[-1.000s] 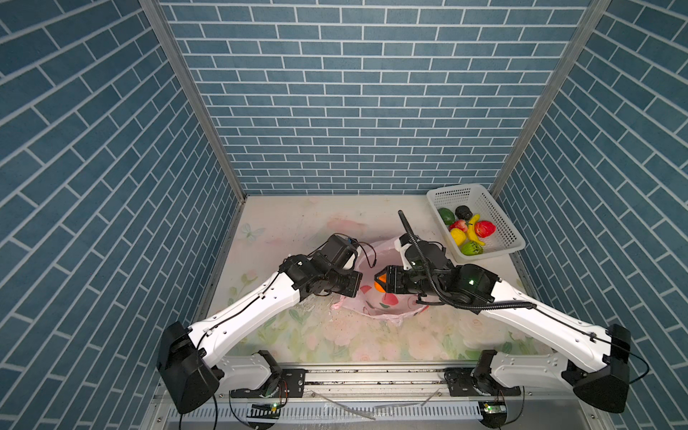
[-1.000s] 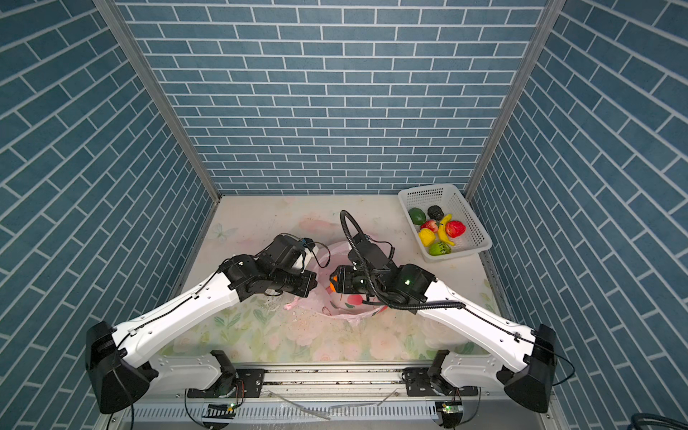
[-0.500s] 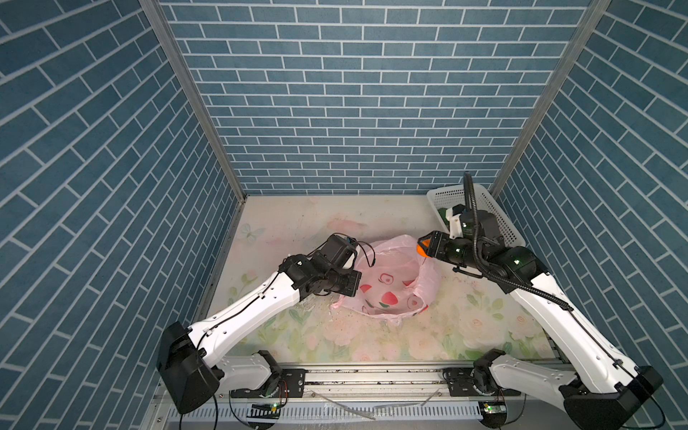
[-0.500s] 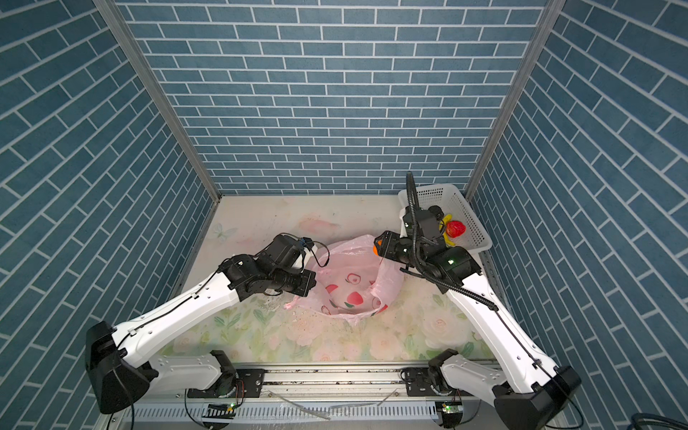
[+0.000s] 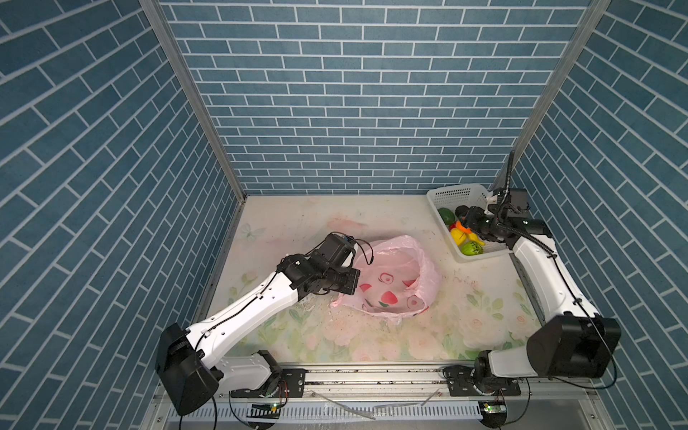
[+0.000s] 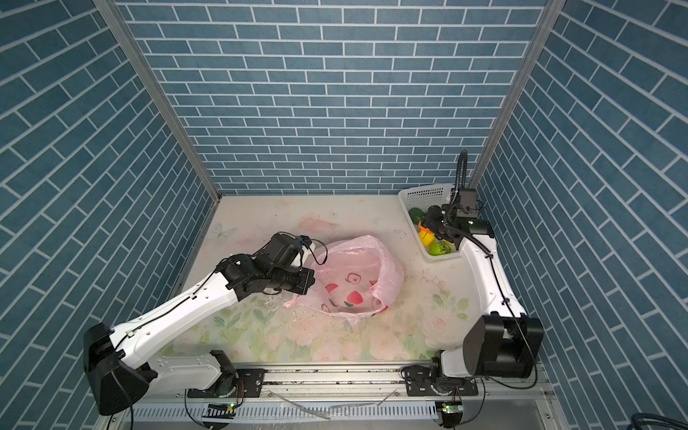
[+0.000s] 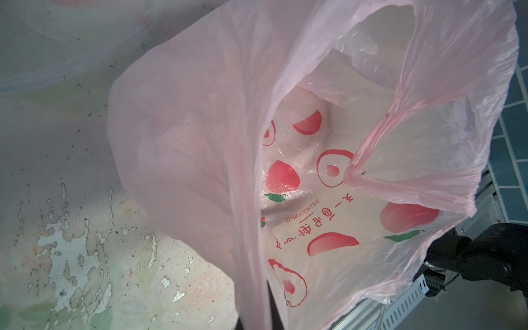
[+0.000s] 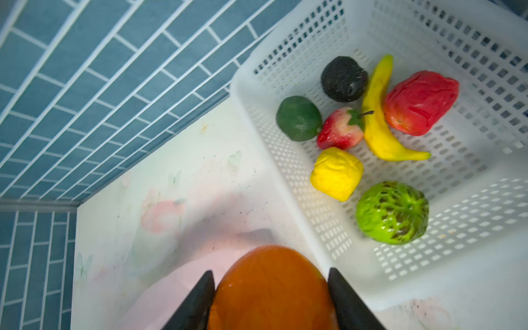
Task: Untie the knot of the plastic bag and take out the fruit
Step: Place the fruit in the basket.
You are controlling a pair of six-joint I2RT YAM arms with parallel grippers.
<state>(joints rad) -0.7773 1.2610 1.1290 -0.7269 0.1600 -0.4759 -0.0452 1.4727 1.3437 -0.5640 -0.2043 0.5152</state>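
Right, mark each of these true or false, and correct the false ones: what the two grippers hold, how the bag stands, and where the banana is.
1. The right gripper holds an orange fruit between its fingers. True.
2. The plastic bag is tied shut with a knot. False: its mouth lies open and the handles hang loose.
3. The left gripper is shut on the plastic bag. True.
4. The banana lies inside the plastic bag. False: it lies in the white basket with the other fruits.
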